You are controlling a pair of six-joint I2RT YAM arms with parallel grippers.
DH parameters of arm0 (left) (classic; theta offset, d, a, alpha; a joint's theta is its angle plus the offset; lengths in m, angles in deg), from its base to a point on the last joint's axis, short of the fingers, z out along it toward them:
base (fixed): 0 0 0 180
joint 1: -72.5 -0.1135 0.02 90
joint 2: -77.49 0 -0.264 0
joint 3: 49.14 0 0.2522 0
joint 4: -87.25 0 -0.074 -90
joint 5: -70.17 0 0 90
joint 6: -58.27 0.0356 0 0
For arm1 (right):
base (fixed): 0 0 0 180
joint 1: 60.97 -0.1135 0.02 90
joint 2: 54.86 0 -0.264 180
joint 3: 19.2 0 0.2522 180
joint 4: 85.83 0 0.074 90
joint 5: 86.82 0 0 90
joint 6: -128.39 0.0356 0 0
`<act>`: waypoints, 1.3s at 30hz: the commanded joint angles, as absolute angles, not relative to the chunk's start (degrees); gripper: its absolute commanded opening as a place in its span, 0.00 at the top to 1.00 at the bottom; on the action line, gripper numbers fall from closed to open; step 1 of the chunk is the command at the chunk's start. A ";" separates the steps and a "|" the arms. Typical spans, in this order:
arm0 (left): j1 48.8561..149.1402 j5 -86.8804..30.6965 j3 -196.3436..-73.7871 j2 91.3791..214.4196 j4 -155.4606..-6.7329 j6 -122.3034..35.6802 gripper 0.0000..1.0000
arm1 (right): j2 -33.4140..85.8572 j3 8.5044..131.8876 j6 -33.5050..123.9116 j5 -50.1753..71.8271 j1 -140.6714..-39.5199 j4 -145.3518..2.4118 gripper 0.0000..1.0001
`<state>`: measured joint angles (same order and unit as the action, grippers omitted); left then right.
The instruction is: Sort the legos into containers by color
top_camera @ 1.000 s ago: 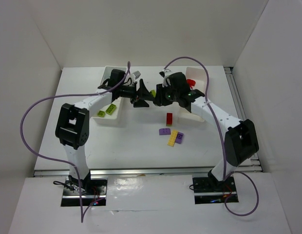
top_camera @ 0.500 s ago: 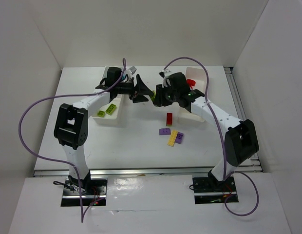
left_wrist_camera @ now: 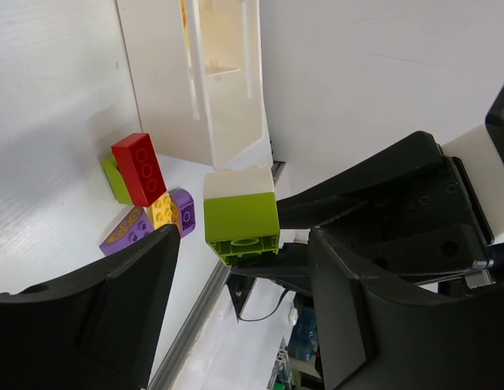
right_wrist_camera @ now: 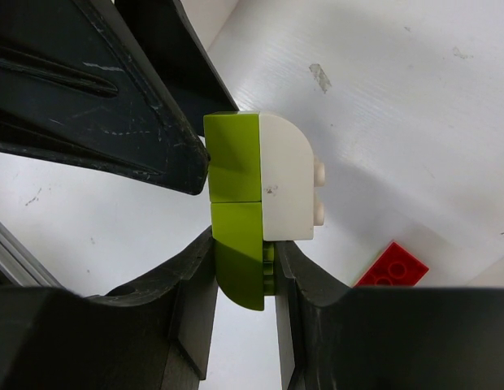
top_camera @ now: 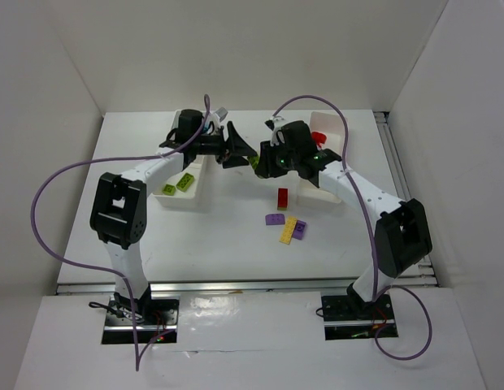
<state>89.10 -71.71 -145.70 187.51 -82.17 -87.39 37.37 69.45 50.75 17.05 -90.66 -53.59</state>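
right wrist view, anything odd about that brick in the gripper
Yes: the lime green brick pinched by the right gripper has a white piece stuck on it, two colours joined. The left gripper stands open around it.

The left arm [top_camera: 122, 213] and right arm [top_camera: 401, 236] are built alike, with slim white links joined by blocky black joint housings. Each stands on a dark base plate [top_camera: 138, 315] with small coloured wires at it. A thin purple cable [top_camera: 34, 218] loops wide off the left arm, and a second cable [top_camera: 305, 96] arcs above the right. A small green light [top_camera: 317, 156] glows on the right wrist. The left fingers [left_wrist_camera: 89, 317] are broad matte black plastic. The right fingers [right_wrist_camera: 187, 325] are black too, smooth and curved.
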 commanded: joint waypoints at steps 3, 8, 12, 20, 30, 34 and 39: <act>89.64 -73.35 -148.41 188.06 -83.91 -86.49 0.25 | 35.32 70.59 50.78 17.42 -91.55 -53.70 0.90; 90.16 -73.36 -148.94 189.20 -84.44 -87.02 0.38 | 35.32 70.59 50.78 17.42 -91.55 -53.70 0.90; 90.69 -73.36 -150.96 189.73 -82.69 -86.49 0.39 | 35.84 70.59 50.78 17.42 -91.55 -53.08 0.90; 90.17 -72.83 -152.27 189.73 -78.30 -83.51 0.98 | 35.84 71.20 50.78 16.10 -91.55 -52.47 0.44; 84.81 -89.78 -153.77 193.06 -77.95 -76.92 1.00 | 30.84 70.51 54.29 32.60 -83.04 -54.39 0.24; 84.80 -95.23 -157.03 193.77 -74.25 -72.17 1.00 | 32.50 70.50 57.54 45.16 -80.13 -58.26 0.25; 84.80 -100.58 -157.82 193.77 -76.17 -71.19 1.00 | 37.24 71.64 61.67 54.41 -78.90 -64.24 0.21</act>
<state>84.47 -92.87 -156.02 193.67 -74.15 -74.47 34.55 69.94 58.35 44.05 -78.86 -58.26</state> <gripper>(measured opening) 0.458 0.757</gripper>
